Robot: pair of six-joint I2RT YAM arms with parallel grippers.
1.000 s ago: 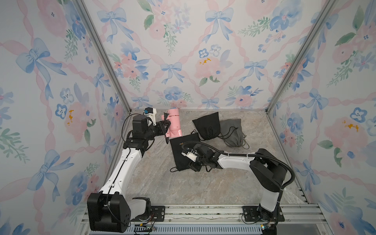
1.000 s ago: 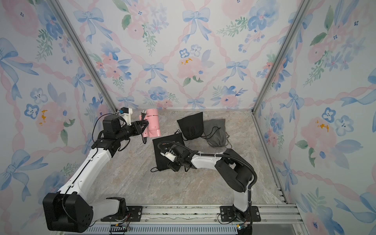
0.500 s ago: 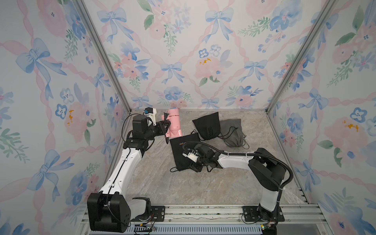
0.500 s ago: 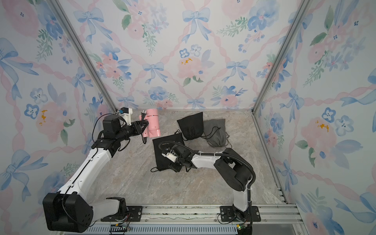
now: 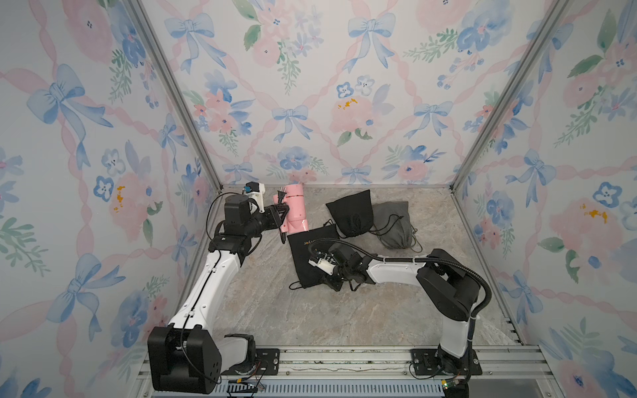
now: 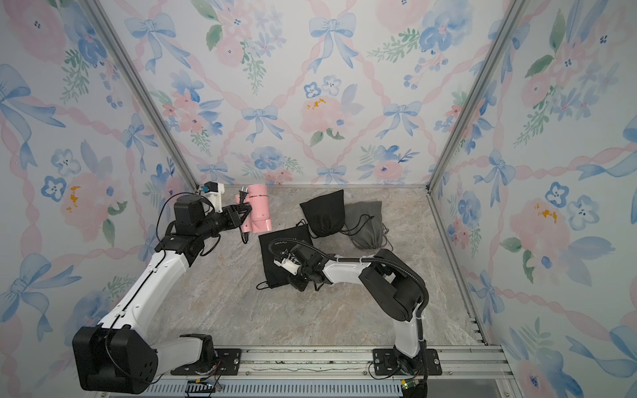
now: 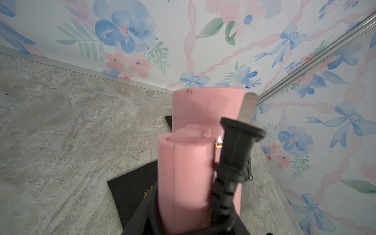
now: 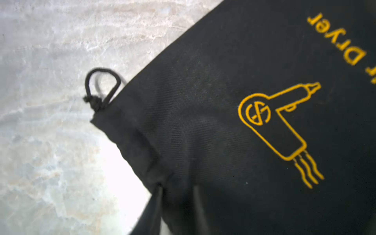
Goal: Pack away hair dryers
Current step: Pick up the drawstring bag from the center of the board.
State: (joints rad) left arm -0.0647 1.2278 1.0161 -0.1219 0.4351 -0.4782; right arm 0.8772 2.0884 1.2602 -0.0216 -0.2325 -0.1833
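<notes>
— Pink plastic hair dryer (image 5: 297, 211), stubby barrel and slim handle, up at the back left of the marble-patterned floor (image 5: 310, 317), caught in the left gripper (image 5: 278, 215)!

— How's that hold looking?

— Tight. In the left wrist view the jaws are clamped on the handle with the cord pinched alongside it. The black plug (image 7: 238, 146) pokes up next to the barrel, prongs pointing away from the wrist.

— And where is it against the bags?

— The barrel's near end is just beside the far corner of the flat black cloth pouch (image 5: 305, 255). Whether the dryer clears the floor, neither top view settles.

— Over to the other arm.

— The right gripper (image 5: 329, 279) is low at the near edge of that flat pouch, right at its mouth. The right wrist view shows the hem, a drawstring loop (image 8: 101, 87) lying on the floor, and a yellow hair dryer outline (image 8: 280, 126) printed on the cloth.

— Fingers together or apart?

— Can't tell. They're only a dark blur at the edge of that view, and the top views hide them behind the wrist.

— Anything else out there?

— A bulging black drawstring pouch (image 5: 351, 213) sits beyond the flat one. It overlaps the edge of a grey drawstring pouch (image 5: 393, 224) toward the right arm's side, cords trailing loose.
</notes>
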